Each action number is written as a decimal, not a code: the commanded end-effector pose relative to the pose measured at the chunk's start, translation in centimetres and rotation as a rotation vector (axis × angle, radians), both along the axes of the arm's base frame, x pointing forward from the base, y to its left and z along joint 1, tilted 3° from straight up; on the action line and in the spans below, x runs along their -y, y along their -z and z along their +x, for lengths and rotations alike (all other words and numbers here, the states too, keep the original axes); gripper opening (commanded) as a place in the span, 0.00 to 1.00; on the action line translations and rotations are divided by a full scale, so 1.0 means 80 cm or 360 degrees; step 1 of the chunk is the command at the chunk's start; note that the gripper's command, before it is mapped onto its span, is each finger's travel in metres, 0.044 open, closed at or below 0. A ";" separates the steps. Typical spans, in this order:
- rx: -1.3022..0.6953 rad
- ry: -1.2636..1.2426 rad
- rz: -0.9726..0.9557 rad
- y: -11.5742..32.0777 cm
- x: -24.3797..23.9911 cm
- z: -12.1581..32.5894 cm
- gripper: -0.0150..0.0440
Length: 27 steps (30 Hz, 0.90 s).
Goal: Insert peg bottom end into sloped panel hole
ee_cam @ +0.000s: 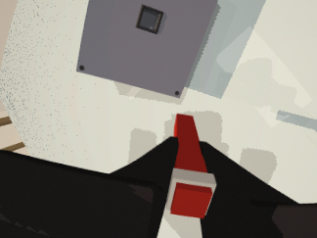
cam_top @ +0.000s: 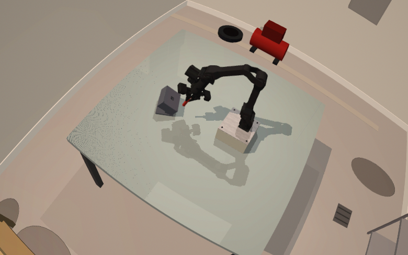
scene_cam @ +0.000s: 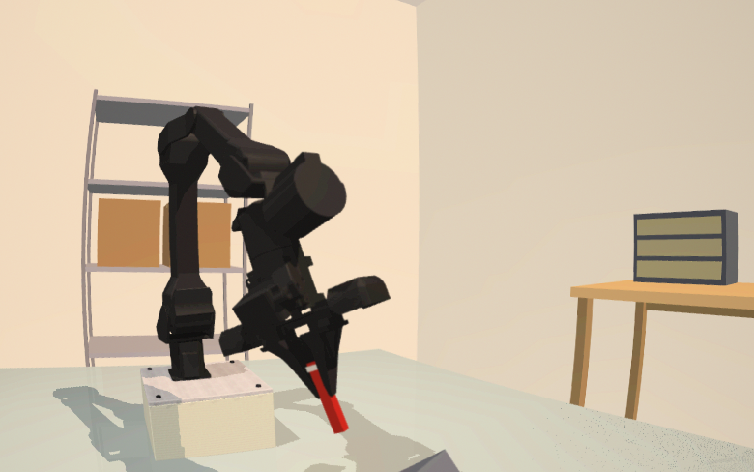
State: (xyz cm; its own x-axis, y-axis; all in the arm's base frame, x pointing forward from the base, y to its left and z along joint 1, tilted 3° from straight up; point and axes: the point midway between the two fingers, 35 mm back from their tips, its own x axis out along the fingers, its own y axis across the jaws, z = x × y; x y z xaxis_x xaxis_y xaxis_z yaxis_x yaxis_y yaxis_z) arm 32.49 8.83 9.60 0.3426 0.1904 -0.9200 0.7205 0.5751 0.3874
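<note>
The red square peg (cam_top: 185,103) (scene_cam: 337,417) (ee_cam: 191,158) has a pale band near its top end. My gripper (cam_top: 189,99) (scene_cam: 327,395) (ee_cam: 186,146) is shut on it and holds it tilted above the table, its bottom end sticking out past the fingertips. The grey sloped panel (cam_top: 165,97) (scene_cam: 436,462) (ee_cam: 132,58) stands beside the peg, apart from it. Its square hole (cam_top: 172,97) (ee_cam: 150,19) shows near the top of the wrist view, beyond the peg's bottom end. The hole is out of frame in the exterior view.
The arm stands on a pale base block (cam_top: 237,126) (scene_cam: 222,420) on the pale green table (cam_top: 126,156). Small dark screws (ee_cam: 177,92) sit at the panel's corners. A shelf rack (scene_cam: 166,185) and a wooden side table (scene_cam: 605,292) stand away from the arm.
</note>
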 end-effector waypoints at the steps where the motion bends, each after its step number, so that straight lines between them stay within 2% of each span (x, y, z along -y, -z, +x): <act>1: 0.0034 0.0037 0.0033 -0.003 0.006 0.003 0.25; 27: 0.0279 0.0209 0.0177 -0.030 0.046 0.024 0.25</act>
